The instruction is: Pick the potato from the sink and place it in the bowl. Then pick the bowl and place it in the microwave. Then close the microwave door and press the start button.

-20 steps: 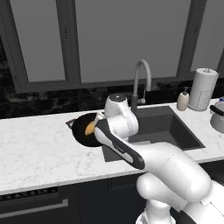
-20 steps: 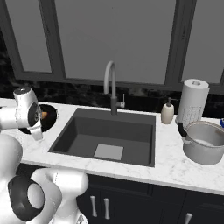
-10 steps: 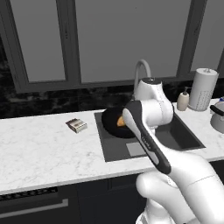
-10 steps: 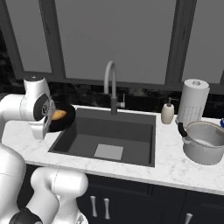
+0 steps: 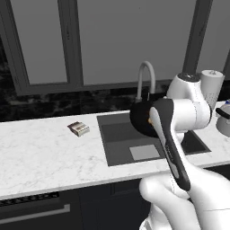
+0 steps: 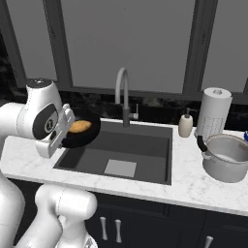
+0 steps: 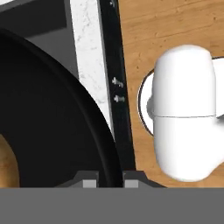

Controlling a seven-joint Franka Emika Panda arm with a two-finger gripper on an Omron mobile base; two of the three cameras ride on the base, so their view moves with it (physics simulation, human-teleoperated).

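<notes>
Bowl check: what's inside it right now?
The potato lies inside the black bowl, which the claw grips by its rim above the sink. The arm covers the bowl's near side, so that part of the inside cannot be seen.

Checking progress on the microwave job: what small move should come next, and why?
Probably keep carrying the bowl level toward the microwave: the gripper pinches its rim, the potato lies inside, and it hangs over the sink.

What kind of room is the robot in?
A kitchen, most likely: a sink with a curved faucet sits in a marble counter, and a metal pot stands beside a paper towel roll.
</notes>
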